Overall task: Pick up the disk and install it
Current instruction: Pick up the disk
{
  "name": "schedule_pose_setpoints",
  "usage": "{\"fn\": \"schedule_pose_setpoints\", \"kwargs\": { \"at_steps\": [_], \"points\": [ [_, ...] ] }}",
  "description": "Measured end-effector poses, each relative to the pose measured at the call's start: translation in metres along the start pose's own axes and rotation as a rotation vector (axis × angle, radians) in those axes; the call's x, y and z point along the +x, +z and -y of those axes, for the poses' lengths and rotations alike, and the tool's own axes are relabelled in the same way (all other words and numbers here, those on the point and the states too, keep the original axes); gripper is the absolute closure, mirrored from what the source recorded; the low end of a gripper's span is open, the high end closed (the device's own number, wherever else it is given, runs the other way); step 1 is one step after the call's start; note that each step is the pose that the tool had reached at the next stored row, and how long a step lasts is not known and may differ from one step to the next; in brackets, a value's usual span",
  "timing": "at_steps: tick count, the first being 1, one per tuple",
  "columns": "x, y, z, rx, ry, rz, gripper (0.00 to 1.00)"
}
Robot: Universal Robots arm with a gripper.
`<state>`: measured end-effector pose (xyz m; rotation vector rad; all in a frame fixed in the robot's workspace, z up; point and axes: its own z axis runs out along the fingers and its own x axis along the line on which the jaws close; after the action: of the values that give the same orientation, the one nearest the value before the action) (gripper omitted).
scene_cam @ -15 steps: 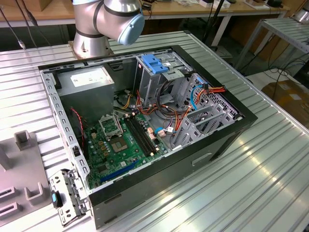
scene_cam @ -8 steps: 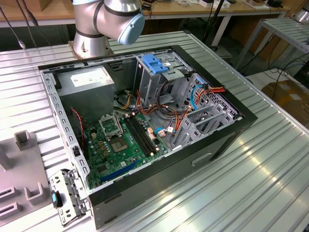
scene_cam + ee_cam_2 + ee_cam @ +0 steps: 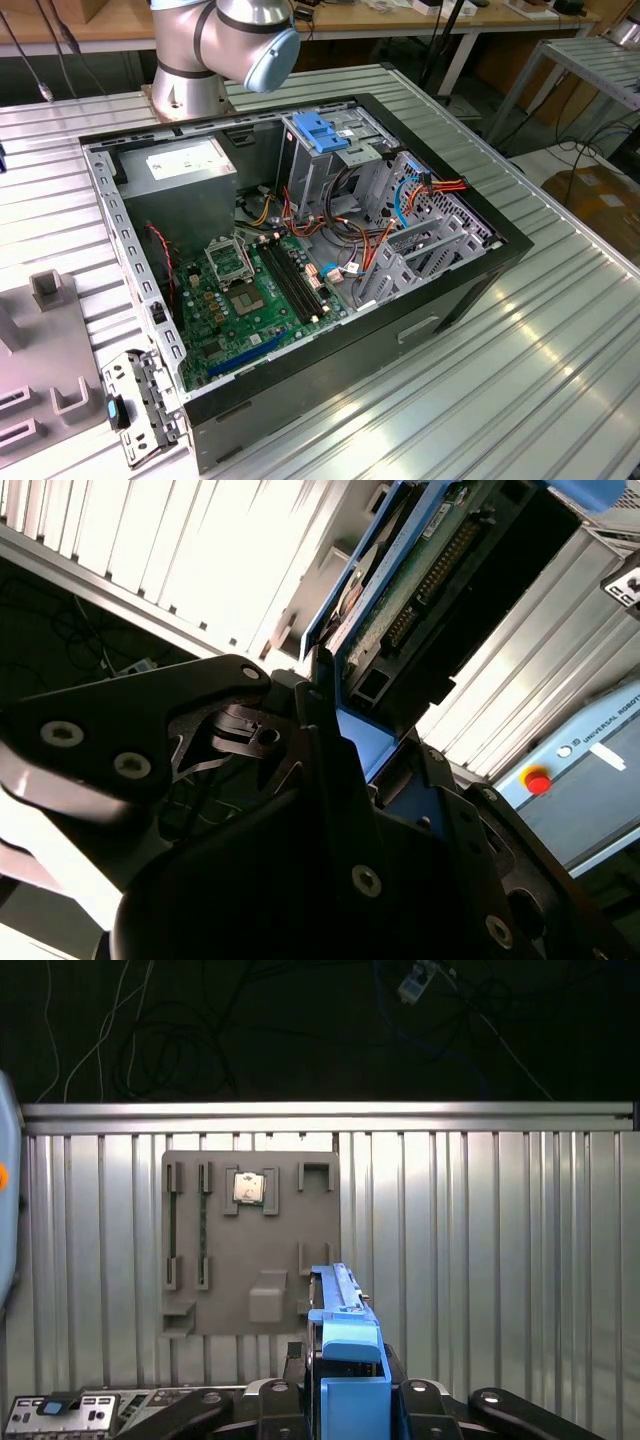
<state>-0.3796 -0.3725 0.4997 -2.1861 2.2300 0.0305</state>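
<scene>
In both wrist views my gripper (image 3: 350, 1400) is shut on the disk (image 3: 343, 1300) by its bright blue carrier rail. The disk is held on edge, high above the ribbed metal table. In the second wrist view, the black fingers (image 3: 300, 710) clamp the blue rail, and the disk (image 3: 425, 575) shows its green circuit board and connector row beyond my gripper (image 3: 345, 745). The exterior view shows the open computer case (image 3: 470, 275), with a tall grey drive cage (image 3: 320, 175) at its back carrying a fixed blue bracket (image 3: 322, 135). The arm's base (image 3: 225, 40) stands behind the case.
Far below the disk lies a grey fixture plate (image 3: 250, 1250) with a processor chip (image 3: 248, 1188) in one slot. The same plate (image 3: 45, 340) sits at the exterior view's left. Beyond the table's edge rail (image 3: 320, 1112) hang dark cables. A box with a red stop button (image 3: 537, 780) stands nearby.
</scene>
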Motion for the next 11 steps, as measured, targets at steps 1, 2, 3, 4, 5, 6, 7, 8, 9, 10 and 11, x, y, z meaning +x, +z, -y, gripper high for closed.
{"fn": "schedule_pose_setpoints", "kwargs": {
  "at_steps": [1, 2, 3, 4, 5, 6, 7, 8, 9, 10, 11],
  "points": [
    [0.0000, 0.0000, 0.0009, 0.0000, 0.000, 0.0000, 0.63],
    [0.0000, 0.0000, 0.0016, 0.0000, 0.000, 0.0000, 0.63],
    [0.0000, 0.0000, 0.0021, 0.0000, 0.000, 0.0000, 0.63],
    [0.0000, 0.0000, 0.0028, 0.0000, 0.000, 0.0000, 0.63],
    [-0.0001, 0.0000, 0.0034, -0.0001, 0.000, 0.0000, 0.63],
    [-0.0001, 0.0000, 0.0043, 0.0000, 0.000, 0.0000, 0.63],
    [-0.0001, 0.0000, 0.0048, 0.0000, 0.000, 0.0000, 0.63],
    [-0.0001, 0.0000, 0.0057, 0.0000, 0.000, 0.0000, 0.63],
    [-0.0001, 0.0000, 0.0063, 0.0000, 0.000, 0.0000, 0.63],
    [-0.0001, 0.0000, 0.0069, 0.0000, 0.000, 0.0000, 0.63],
    [-0.0001, 0.0000, 0.0077, 0.0000, 0.000, 0.0000, 0.63]
  ]
}}
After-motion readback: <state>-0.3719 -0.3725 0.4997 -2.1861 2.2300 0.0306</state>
